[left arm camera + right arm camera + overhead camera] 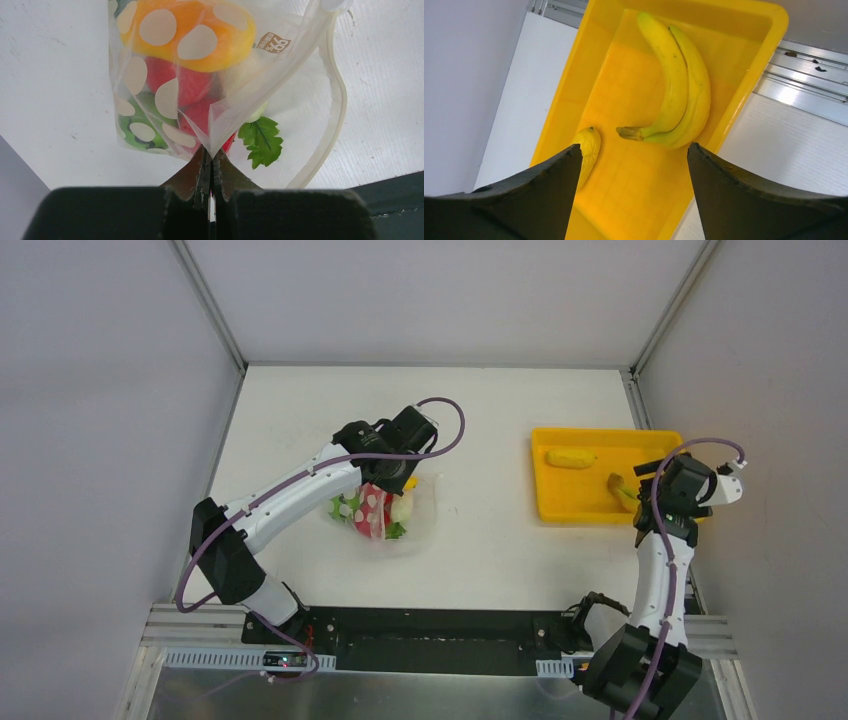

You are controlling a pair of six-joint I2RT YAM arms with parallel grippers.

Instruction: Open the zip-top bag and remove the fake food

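The zip-top bag [378,508] is clear with white dots and lies at the table's middle left. My left gripper [398,478] is shut on a pinched fold of the bag [220,120], lifting that edge; its mouth gapes open at the right. Inside show an orange piece [200,30], red pieces [192,85] and green pieces [132,130]; a green leaf [262,140] lies in the mouth. My right gripper [640,508] is open and empty above the yellow tray [560,502]. A bunch of two bananas and a yellow corn [586,152] lie in the tray [744,80].
The yellow tray sits at the table's right side, near the right rail. White walls close in the table on the left, back and right. A black base strip [430,625] runs along the near edge between the arm mounts.
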